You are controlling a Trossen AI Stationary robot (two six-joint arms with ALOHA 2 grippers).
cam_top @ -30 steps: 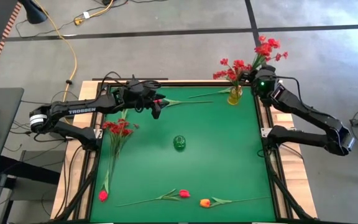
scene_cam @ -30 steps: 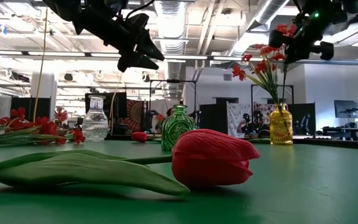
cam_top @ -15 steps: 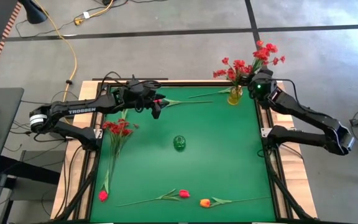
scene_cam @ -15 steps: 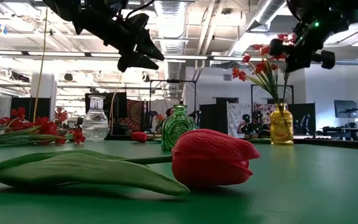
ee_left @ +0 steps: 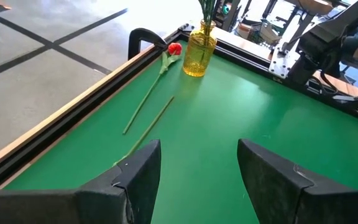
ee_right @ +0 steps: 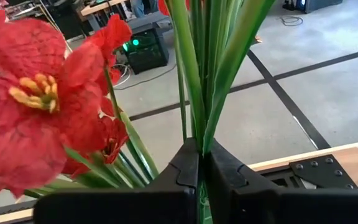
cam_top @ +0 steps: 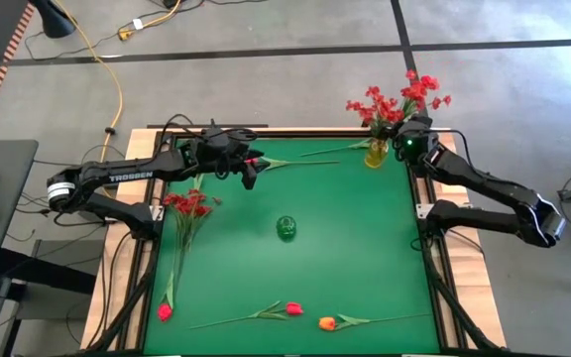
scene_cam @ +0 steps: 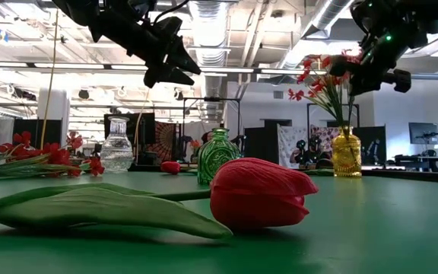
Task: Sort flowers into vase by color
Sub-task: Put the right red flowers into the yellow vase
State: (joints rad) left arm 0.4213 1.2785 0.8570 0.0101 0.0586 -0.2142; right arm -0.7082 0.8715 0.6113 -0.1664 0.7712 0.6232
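The green desk (cam_top: 345,258) fills the lower middle of the high view, and my two arms reach in from its left and right sides. Toward nine o'clock a spray of red blossoms (cam_top: 186,206) lies flat, its long stem running down to a red tulip head (cam_top: 165,311) near the seven o'clock corner. Along the near edge, around six o'clock, a red-pink tulip (cam_top: 292,309) and an orange tulip (cam_top: 327,323) lie just beside each other, stems pointing outward. Near the centre stands a small green glass vase (cam_top: 285,228). At the one o'clock corner stands a yellow vase (cam_top: 375,153) with red blossom sprays (cam_top: 380,104) rising from it. My right end effector (cam_top: 404,134) hovers just above that vase, clenched on the green stems (ee_right: 194,74) of a red spray whose blooms (ee_right: 30,106) spread close before my wrist camera. My left end effector (ee_left: 197,174) hangs above the desk toward eleven o'clock, fingers spread wide and grasping nothing; ahead of it two thin stems lie on the green surface, one ending in a small red bud (ee_left: 174,49) next to the yellow vase. A clear glass vase (scene_cam: 117,146) shows at far left in the low view.
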